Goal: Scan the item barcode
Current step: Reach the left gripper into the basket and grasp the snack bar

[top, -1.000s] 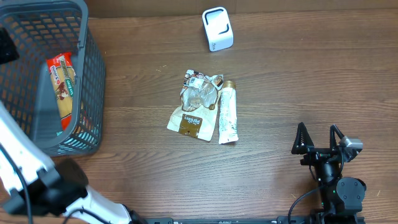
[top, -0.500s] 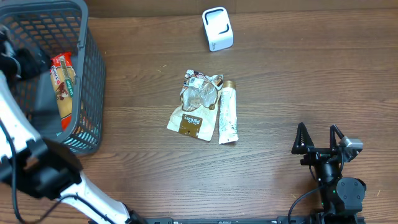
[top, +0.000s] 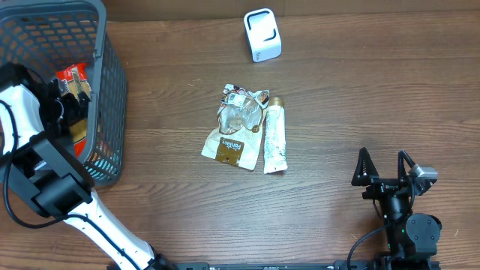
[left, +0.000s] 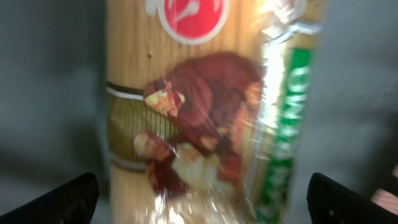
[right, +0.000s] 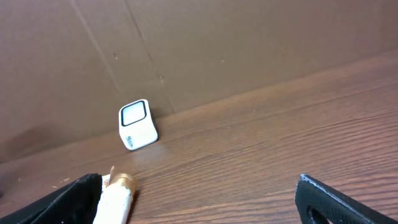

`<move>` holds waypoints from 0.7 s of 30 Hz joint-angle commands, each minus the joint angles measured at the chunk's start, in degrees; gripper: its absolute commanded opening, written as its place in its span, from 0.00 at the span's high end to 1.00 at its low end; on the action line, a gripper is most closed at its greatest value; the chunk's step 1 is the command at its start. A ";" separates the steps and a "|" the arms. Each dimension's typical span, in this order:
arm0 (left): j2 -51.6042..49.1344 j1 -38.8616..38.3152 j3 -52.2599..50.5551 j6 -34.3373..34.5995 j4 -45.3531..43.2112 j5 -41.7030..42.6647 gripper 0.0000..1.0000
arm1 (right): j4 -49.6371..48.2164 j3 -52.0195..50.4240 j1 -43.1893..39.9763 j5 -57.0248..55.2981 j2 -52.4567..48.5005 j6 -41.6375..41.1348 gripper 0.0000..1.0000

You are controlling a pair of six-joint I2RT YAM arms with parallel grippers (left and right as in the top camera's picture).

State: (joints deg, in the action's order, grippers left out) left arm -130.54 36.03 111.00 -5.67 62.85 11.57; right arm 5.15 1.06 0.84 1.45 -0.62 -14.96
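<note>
A white scanner (right: 137, 124) stands at the bench's (right: 261, 155) back edge; a gold-capped tube (right: 116, 196) lies nearer, near the bench's middle.

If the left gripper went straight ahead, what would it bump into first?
Most likely the red-and-tan snack packet in the grey plastic basket: it fills the view just ahead of the open left gripper. How close is unclear.

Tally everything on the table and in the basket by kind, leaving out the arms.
Basket: 1
Scanner: 1
Tube: 1
Packets: 2, the red packet in the basket and the cream packet beside the tube
Total: 5
</note>
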 commanded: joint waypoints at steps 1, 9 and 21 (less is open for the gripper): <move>-0.61 -0.61 -5.57 1.03 -3.45 0.04 0.05 | -0.42 -0.59 0.28 -0.33 0.46 0.22 0.00; -0.59 -0.42 -10.84 1.42 -8.09 0.04 0.79 | -0.42 -0.59 0.28 -0.33 0.46 0.22 0.00; 4.02 -0.39 1.90 0.92 1.40 0.55 0.96 | -0.42 -0.59 0.28 -0.33 0.46 0.22 0.00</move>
State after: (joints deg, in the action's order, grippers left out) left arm -127.66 36.07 107.77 -4.58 62.22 11.90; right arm 5.13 1.06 0.84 1.45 -0.62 -14.98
